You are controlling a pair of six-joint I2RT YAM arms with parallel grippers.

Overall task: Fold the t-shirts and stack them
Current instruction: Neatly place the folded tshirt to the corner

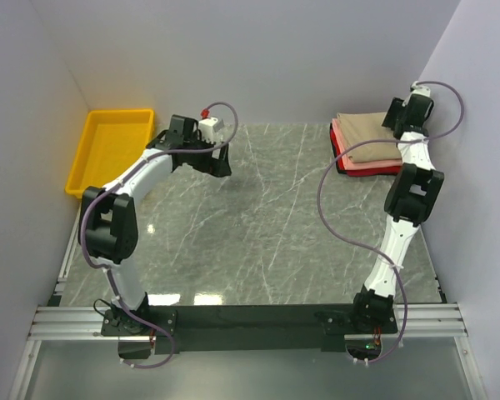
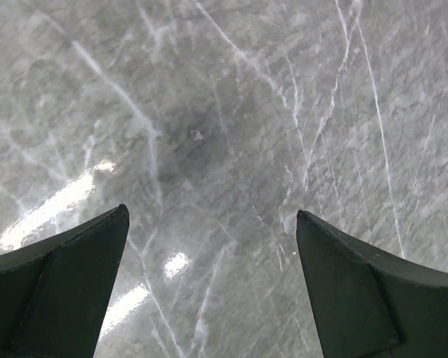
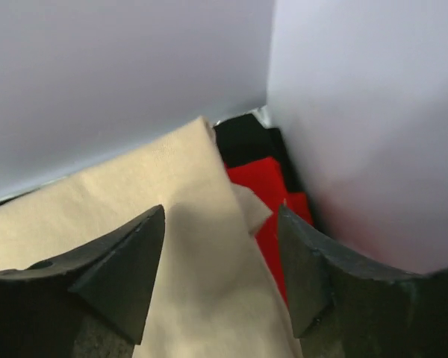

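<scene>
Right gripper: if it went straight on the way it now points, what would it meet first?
Most likely the tan shirt: it fills the view between the open fingers of the right gripper. How far off it lies is unclear from the wrist view.

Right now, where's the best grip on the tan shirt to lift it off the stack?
Probably its left edge, from the table side. The tan shirt lies folded flat atop the pink shirt and red shirt, with walls close at the back and right. The open right gripper hangs over its back right corner.
</scene>
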